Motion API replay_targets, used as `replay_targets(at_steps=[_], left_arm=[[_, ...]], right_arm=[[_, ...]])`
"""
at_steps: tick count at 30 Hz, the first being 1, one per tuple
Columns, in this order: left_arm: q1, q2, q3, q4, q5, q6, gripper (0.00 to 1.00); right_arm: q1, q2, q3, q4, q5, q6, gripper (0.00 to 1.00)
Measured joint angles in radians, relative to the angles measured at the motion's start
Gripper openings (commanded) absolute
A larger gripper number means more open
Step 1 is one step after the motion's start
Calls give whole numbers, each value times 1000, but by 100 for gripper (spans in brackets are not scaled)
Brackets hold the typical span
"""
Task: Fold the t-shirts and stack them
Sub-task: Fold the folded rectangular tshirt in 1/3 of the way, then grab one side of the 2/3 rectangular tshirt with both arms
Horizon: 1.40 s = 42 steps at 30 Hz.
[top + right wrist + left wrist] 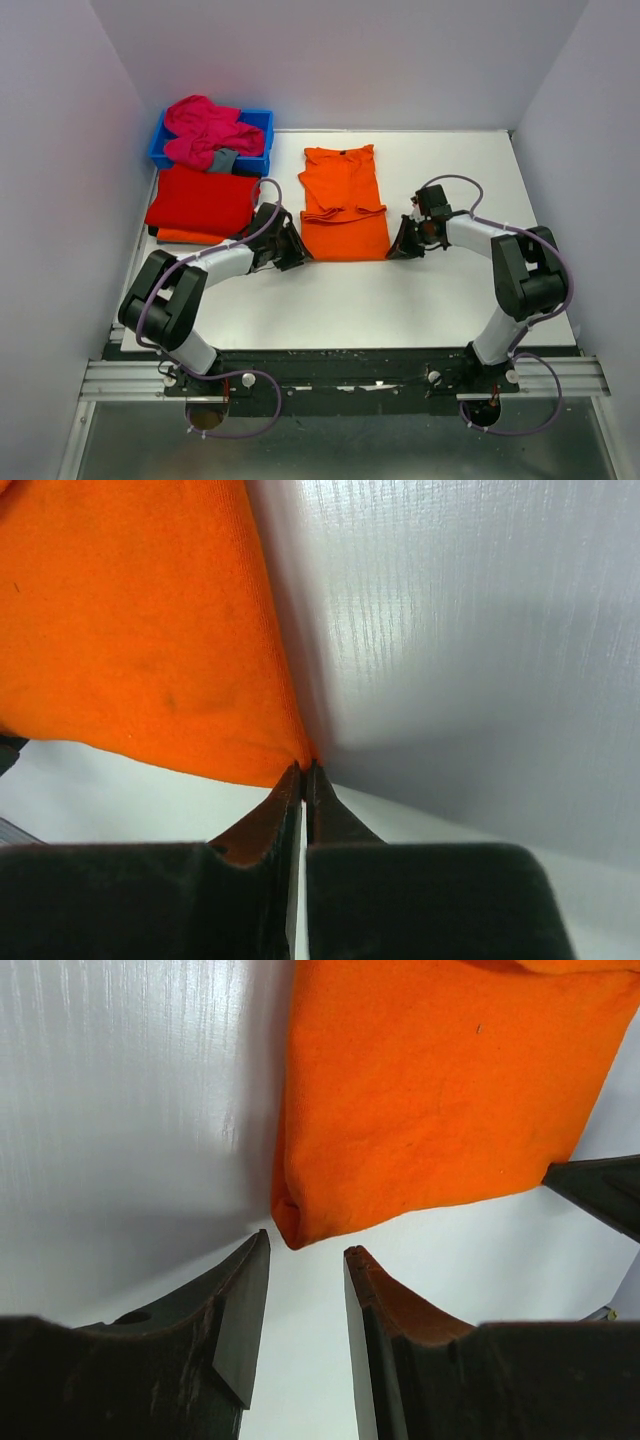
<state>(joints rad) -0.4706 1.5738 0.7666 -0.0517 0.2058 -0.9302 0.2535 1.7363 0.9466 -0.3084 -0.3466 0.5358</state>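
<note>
Orange t-shirt is being pinched at its near right corner by right tool, jaws clenched on the cloth. Left tool is being seen released, jaws apart, just short of the near left corner, not touching. Shirt is lying partly folded mid-worktop. Further left, red t-shirt is being carried, folded, on second orange t-shirt. Far left, pink t-shirt is being held bunched in blue bin.

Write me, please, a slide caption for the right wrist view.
Right claw closed on a corner of the orange t-shirt lying on the white table.
</note>
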Motion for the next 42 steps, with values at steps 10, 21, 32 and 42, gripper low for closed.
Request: replay_targets(at_steps=[10,21,32,42], left_arm=[[7,24,0,-18,-11,6,42],[24,92,38,21,-6,1,14],[26,55,43,-25,-20,13,0],[26,-158,45,-115,-52,44,0]], right_arm=[[0,4,0,6,-7,2,1],[0,4,0,8,-9,2,1],[0,-14,0,6,-21,2,1],[0,-196,0,-33,-48,-2,1]])
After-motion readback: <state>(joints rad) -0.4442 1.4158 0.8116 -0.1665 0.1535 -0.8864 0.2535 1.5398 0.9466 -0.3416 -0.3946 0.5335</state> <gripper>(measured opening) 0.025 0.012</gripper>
